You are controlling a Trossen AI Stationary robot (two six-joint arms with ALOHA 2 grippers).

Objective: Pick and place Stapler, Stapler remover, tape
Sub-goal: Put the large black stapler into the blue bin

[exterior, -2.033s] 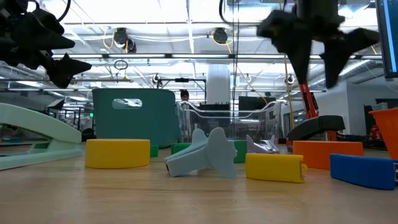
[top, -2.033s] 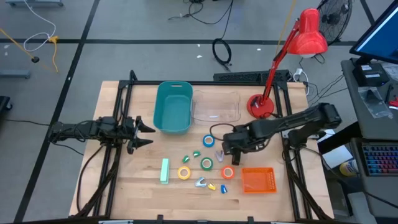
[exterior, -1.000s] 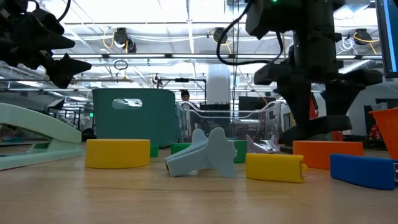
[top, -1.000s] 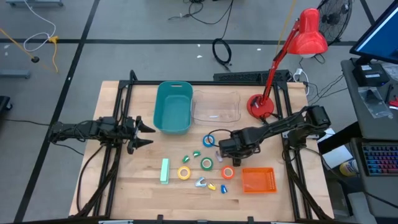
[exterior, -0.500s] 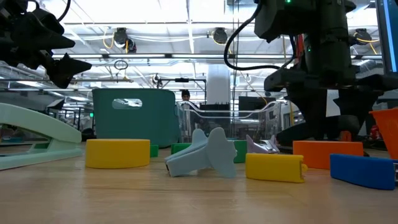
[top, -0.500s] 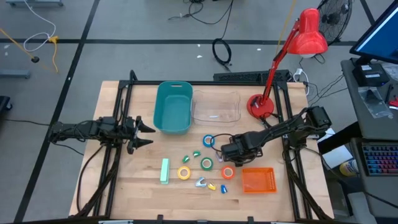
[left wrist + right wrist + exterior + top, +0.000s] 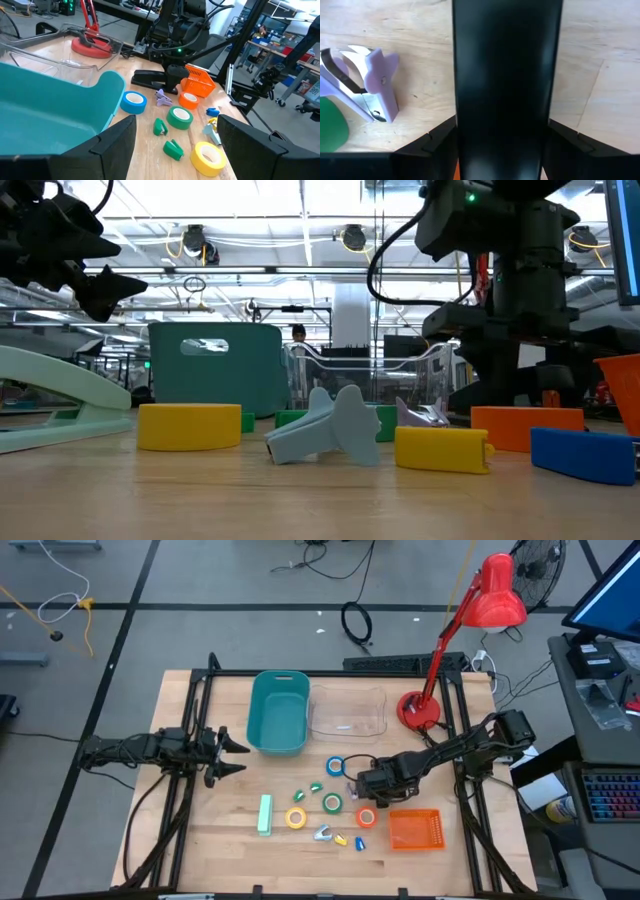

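R gripper [image 7: 501, 137] is down over the black metal stapler [image 7: 505, 75] mid-table, fingers straddling it, spread, not clamped yet. Risk: the purple claw-shaped staple remover [image 7: 372, 82] sits just beside, so an off-centre close could nudge it or slip. L gripper [image 7: 232, 755] waits spread near the teal plastic bin [image 7: 279, 712].

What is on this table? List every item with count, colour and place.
Teal plastic bin: one, back centre.
Clear plastic tray: one, beside the bin.
Red desk lamp: one, back right.
Orange mesh basket: one, front right.
Mint-green stapler: one, front left.
Black stapler: one, under the right arm.
Ring-shaped tape rolls: four, blue, green, yellow, orange, centre.
Claw-shaped staple removers: six, purple, two green, grey-blue, yellow, blue, among the rolls.
Left gripper: fingers open, left of the bin.
Right gripper: fingers open, straddling the black stapler.
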